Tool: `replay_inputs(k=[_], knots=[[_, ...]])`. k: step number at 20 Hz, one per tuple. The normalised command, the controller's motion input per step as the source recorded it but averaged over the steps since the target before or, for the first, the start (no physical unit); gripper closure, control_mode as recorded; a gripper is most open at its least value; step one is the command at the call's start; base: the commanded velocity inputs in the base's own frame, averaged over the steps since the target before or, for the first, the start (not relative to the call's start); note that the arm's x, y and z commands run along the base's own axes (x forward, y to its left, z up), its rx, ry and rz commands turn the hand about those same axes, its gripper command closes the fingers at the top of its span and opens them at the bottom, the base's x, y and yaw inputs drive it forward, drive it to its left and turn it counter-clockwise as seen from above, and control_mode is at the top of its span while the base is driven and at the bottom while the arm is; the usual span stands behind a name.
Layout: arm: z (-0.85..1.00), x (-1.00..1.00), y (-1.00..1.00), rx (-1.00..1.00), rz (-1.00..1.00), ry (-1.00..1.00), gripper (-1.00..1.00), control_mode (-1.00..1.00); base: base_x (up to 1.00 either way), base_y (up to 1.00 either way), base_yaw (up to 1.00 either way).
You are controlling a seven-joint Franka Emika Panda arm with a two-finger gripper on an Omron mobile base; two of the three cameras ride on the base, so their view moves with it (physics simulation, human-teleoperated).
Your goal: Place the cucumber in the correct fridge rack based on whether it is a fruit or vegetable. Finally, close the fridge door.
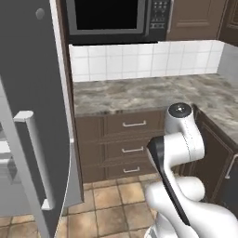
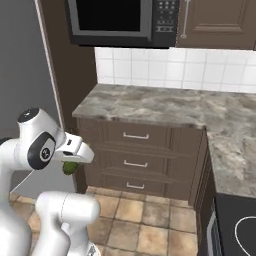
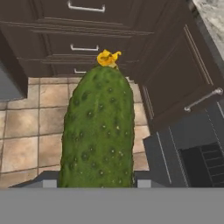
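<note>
The cucumber (image 3: 98,131) is a bumpy green piece with a small yellow flower end, standing lengthwise between my fingertips (image 3: 49,183) in the hand view. My gripper (image 3: 97,183) is shut on it. In the right base view the cucumber (image 2: 70,168) shows as a small green bit under the white hand, held low in front of the drawers. The fridge door (image 1: 28,83) is a tall grey panel with a pale vertical handle (image 1: 36,158), swung open at the left. Pale edges of the fridge's inside (image 1: 4,151) peek past the door; I cannot tell which is the fridge rack.
A marble counter (image 1: 139,93) runs along the back and turns right, over dark drawers (image 1: 132,148). A microwave (image 1: 116,18) hangs above it. A tiled floor (image 2: 145,220) lies in front, and a dark stove (image 2: 235,225) sits at the lower right.
</note>
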Motion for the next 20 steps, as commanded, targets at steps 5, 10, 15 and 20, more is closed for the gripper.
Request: replay_inputs(k=[5,10,15,20], knots=[[0.0,0.0,0.0,0.0,0.0,0.0,1.0,1.0,-1.0,0.53,0.03],[0.0,0.0,0.0,0.0,0.0,0.0,1.0,1.0,-1.0,0.78,0.09],[0.0,0.0,0.0,0.0,0.0,0.0,1.0,1.0,-1.0,0.96,0.1],[0.0,0.0,0.0,0.0,0.0,0.0,1.0,1.0,-0.86,1.0,0.11]])
